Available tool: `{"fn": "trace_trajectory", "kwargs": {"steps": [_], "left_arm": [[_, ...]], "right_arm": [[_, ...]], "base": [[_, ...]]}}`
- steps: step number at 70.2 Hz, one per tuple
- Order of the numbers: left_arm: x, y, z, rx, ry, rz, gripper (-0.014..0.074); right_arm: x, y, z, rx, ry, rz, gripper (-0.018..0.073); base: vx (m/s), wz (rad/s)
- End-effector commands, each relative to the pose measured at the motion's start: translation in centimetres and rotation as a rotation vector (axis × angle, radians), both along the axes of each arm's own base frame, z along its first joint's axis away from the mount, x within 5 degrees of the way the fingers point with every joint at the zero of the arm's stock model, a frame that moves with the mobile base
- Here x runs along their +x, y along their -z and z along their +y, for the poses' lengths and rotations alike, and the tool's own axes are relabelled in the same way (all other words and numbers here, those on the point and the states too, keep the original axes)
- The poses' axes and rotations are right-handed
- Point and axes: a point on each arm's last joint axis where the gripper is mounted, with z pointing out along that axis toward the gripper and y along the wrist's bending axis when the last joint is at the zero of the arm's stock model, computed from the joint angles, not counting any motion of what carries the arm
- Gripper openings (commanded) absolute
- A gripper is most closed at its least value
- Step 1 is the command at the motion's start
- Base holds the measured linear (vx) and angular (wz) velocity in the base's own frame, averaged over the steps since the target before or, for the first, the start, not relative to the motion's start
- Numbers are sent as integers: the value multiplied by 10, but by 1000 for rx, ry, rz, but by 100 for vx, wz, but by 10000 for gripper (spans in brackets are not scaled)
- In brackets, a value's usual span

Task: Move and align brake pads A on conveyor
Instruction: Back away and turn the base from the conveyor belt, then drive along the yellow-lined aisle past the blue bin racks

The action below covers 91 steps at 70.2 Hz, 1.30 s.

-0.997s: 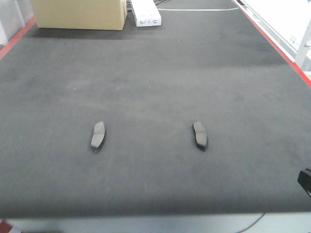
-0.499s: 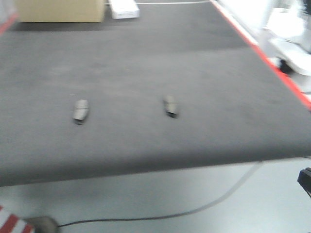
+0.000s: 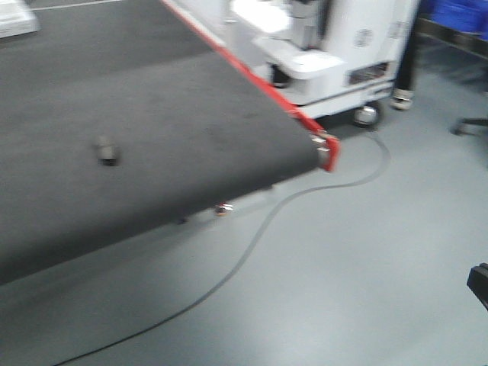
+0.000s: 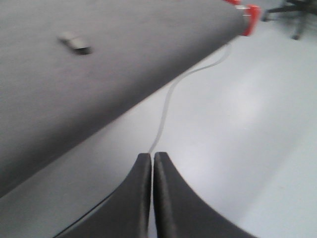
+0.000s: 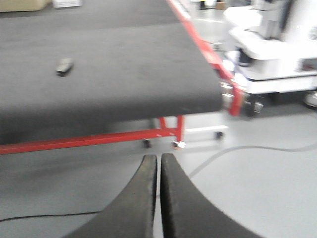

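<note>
Only felt-like conveyor (image 3: pixel 191 99) (small dark pad (image 3: pixel 107 151))

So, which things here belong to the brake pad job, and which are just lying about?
Job: brake pad, conveyor, left gripper and right gripper, both shut.
Lying about: floor cable, white wheeled machine.

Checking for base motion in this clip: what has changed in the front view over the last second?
The view swung right, away from the conveyor: it slid to the upper left, baring more floor and cable. One brake pad shows, against two before. Nothing was grasped: left gripper and right gripper are shut, empty. The pad lies flat on the conveyor as before.
</note>
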Motion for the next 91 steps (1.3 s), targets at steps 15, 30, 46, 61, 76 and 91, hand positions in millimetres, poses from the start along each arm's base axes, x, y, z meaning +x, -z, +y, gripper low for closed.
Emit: {"fn": "trace_trajectory", "kwargs": {"steps": [15,30,46,61,76,91], "left_arm": [[3,-14,-2,-32,8,-82,-6],[3,-14,-2,-32,8,-82,-6],[3,-14,-2,-32,8,-82,-6],[3,-14,-2,-32,8,-82,-6],[3,-14,-2,-32,8,-82,-6],[3,-14,-2,-32,8,-82,-6]], "right_arm": [[3,-13,-1,12,21,-82,0],[3,-13,-1,12,21,-83,0],[3,-13,-1,12,21,-83,0],[3,-13,-1,12,21,-83,0],[3,-13,-1,12,21,-82,0],[3,-13,-1,12,21,-82,0]], "base": [[-16,-68],[-13,-74],[-13,-74],[-13,-70],[-11,-77],[-10,-69]]}}
